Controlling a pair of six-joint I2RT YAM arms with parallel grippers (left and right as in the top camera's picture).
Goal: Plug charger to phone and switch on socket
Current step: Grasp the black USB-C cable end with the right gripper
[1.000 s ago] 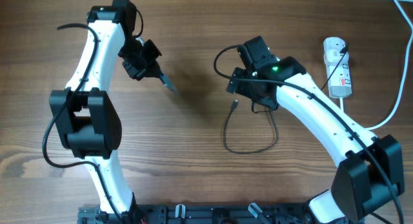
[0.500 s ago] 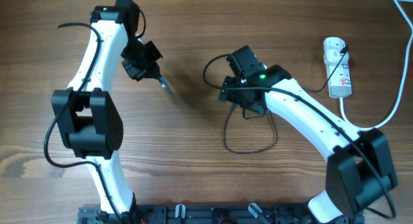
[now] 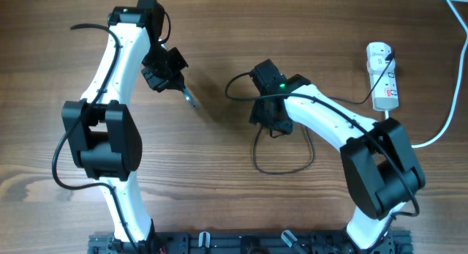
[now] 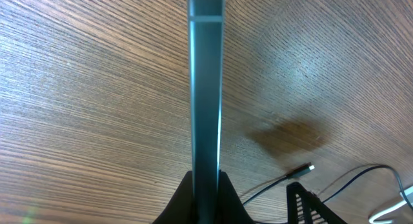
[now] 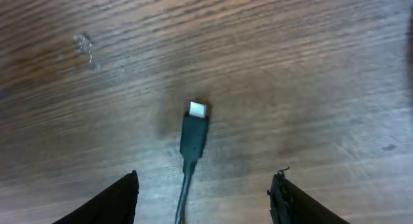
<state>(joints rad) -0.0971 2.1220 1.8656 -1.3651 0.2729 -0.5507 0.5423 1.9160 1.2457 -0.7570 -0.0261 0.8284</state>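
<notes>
My left gripper (image 3: 178,83) is shut on the phone (image 3: 190,97) and holds it edge-on above the table. In the left wrist view the phone (image 4: 205,88) is a thin dark teal edge rising from between the jaws (image 4: 205,188); its screen is not visible. The charger cable (image 3: 284,169) loops on the table below my right gripper (image 3: 266,118). In the right wrist view the charger's black connector with a metal tip (image 5: 194,130) lies on the wood between the open fingers (image 5: 206,197), untouched. The tip also shows in the left wrist view (image 4: 302,170). The white socket (image 3: 383,82) lies at the far right with a black plug in it.
A thick white cord (image 3: 447,122) runs from the socket along the table's right edge. The wooden table (image 3: 219,181) stretches between the arms. The arm bases stand at the front edge.
My right arm has swung left and forward, bringing its open gripper over the charger's connector. The left arm has shifted slightly, still holding the phone.
</notes>
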